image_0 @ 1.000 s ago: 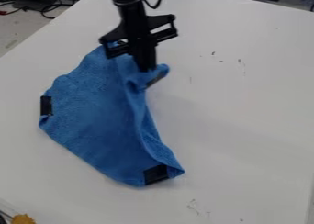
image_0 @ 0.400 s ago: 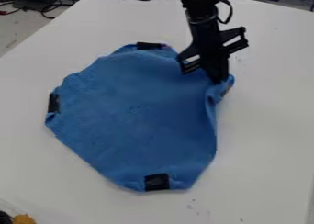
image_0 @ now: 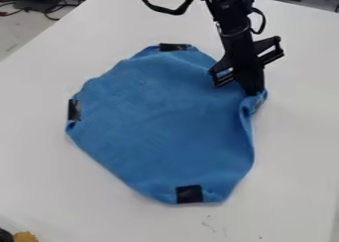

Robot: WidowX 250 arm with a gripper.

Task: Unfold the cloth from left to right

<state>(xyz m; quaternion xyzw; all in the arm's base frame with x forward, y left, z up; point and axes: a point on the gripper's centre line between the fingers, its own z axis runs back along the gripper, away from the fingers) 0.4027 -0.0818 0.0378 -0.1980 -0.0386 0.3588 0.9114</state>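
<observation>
So the white table (image_0: 298, 151) has a blue cloth (image_0: 159, 122) mostly spread out left of center, its right side kinda curled. Black gripper (image_0: 254, 92) is pinching the cloth's upper-right corner. Dark tape-like patches (image_0: 189, 194) at its top, left and bottom edges, yellowish thing (image_0: 25, 236) bottom left.

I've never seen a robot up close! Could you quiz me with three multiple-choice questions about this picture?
1. Where is the gripper?
A) At the cloth's bottom edge
B) At the cloth's right side, as pictured
C) Away from the cloth

2. What colour is the cloth?
A) Red
B) Green
C) Blue

3. How does the cloth lie?
A) Mostly spread
B) Rolled up
C) In a small square

1 B: the gripper's tip meets the cloth there.
2 C: its broad face is blue.
3 A: it lies wide, bunched near the gripper.
</observation>
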